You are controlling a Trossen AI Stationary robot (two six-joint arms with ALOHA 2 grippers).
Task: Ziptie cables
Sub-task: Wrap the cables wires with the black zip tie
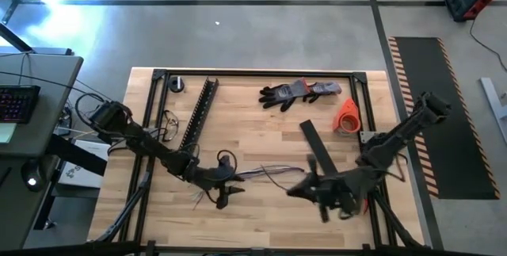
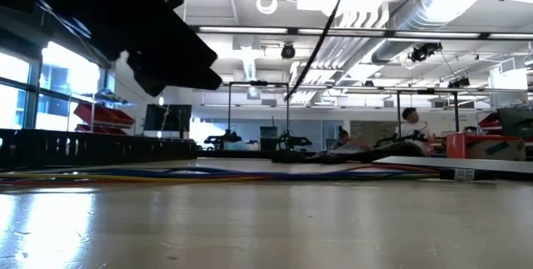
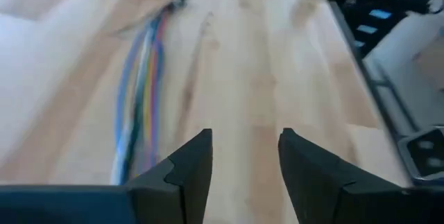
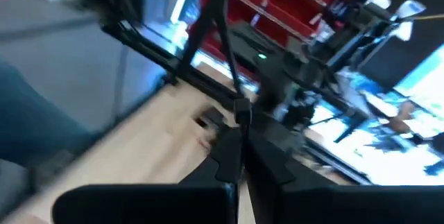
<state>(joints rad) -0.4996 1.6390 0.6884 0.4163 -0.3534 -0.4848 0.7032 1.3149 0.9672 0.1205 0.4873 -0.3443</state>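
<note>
The cables [image 1: 269,175] are a loose bunch of thin coloured wires lying flat on the wooden table between the two grippers; they also show in the low view [image 2: 208,171]. My left gripper [image 1: 224,195] hovers at their left end, open. In its wrist view the gripper [image 3: 244,161] stands just beside the wires [image 3: 142,78], which run away past one finger untouched. My right gripper [image 1: 296,188] is at the bunch's right end, with its fingers shut [image 4: 241,151]. The picture there is blurred, and I cannot tell whether anything is between them. My right gripper is shut near the right end of the cables; the blur at its fingertips [image 4: 232,156] hides whether it touches the wires or anything else. My left gripper touches nothing.
A long black slotted bar [image 1: 198,113] lies at the far left. A flat black strip [image 1: 318,154] lies behind the right gripper. Grey gloves [image 1: 299,92] and an orange roll [image 1: 347,116] sit toward the far right. Black frame rails [image 1: 253,72] edge the table.
</note>
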